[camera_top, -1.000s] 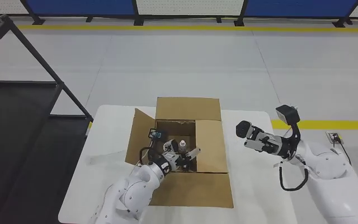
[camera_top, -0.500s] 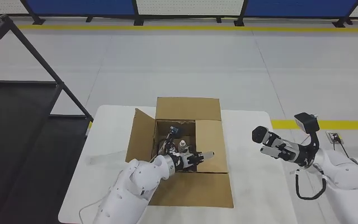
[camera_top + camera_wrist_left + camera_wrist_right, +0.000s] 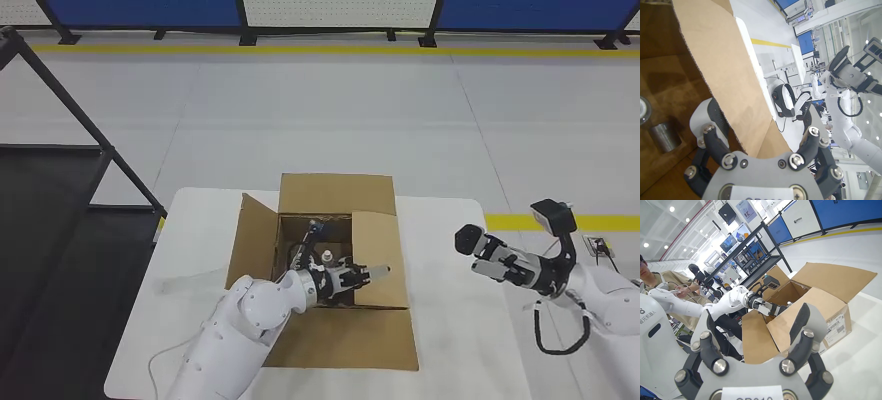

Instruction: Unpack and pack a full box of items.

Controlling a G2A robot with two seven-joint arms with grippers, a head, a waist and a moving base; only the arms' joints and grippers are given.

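While the box (image 3: 345, 340) sits mid-surface (image 3: 200, 250), flaps up, a printed barcode label (image 3: 836, 325) on its side, left pincer (image 3: 357, 277) gapes astride one flap (image 3: 385, 240); right pincer (image 3: 757, 315), released, hangs well apart.

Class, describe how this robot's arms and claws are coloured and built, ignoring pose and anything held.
The left arm and right arm have white rounded shells with dark wrist joints. A black cable loops from the right one. The left claw and right claw each have a grey screw-studded plate, black linkages, pale fingers with dark ribbed pads, and a white printed label.
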